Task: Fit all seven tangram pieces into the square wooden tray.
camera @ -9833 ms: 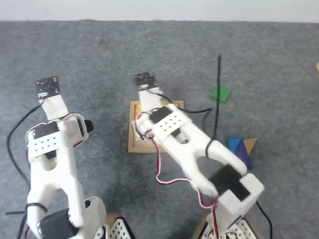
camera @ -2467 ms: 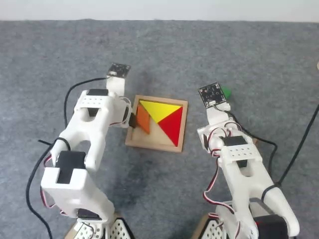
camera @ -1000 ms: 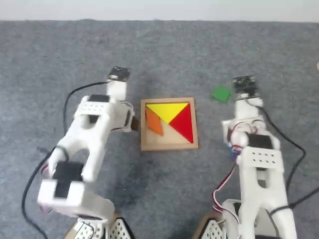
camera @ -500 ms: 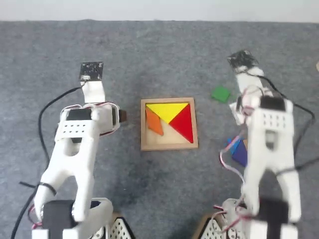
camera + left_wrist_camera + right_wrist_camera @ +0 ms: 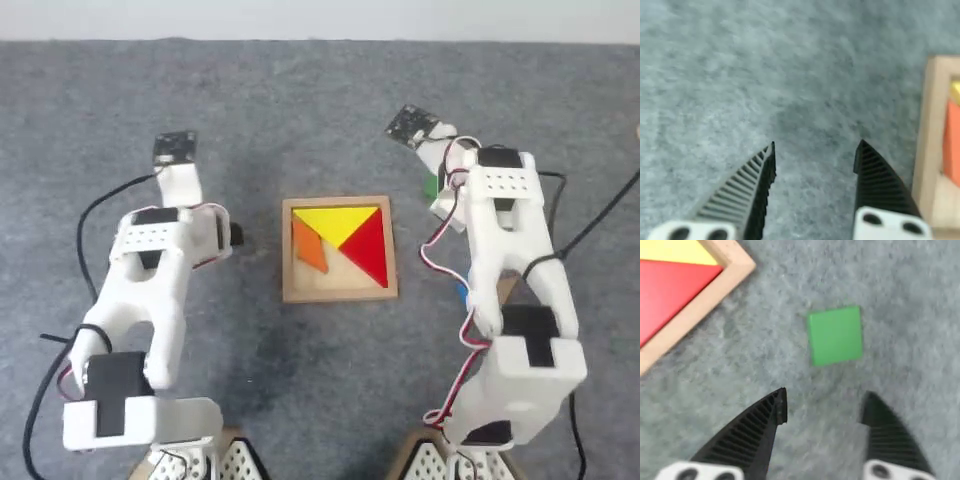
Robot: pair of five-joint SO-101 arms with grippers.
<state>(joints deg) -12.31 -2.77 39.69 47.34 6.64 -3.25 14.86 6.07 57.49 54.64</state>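
Grey felt [image 5: 320,120] covers the whole table, and the square wooden tray [image 5: 340,292] sits flat in the middle of it, between the two arms. Three pieces lie inside the tray: a yellow triangle [image 5: 338,220] along the far side, a red triangle [image 5: 368,250] against the side nearest the right arm, and an orange piece [image 5: 310,246], a slanted four-sided shape, by the side nearest the left arm. The near part of the tray floor is bare wood. The left gripper [image 5: 816,145] hangs over plain felt with its jaws spread wide and nothing between them. The tray's wooden rim [image 5: 927,125] stands just beside one of its fingers, with a strip of the orange piece [image 5: 952,135] past that. The right gripper [image 5: 826,394] is also spread apart and empty, low over the felt beyond the tray's corner [image 5: 705,295]. The green square [image 5: 835,335] lies flat just ahead of its fingertips, not touching them and well clear of the tray. From above, the green square [image 5: 430,186] is mostly hidden under the right arm, and a sliver of a blue piece [image 5: 462,293] peeks out lower down beside that arm.
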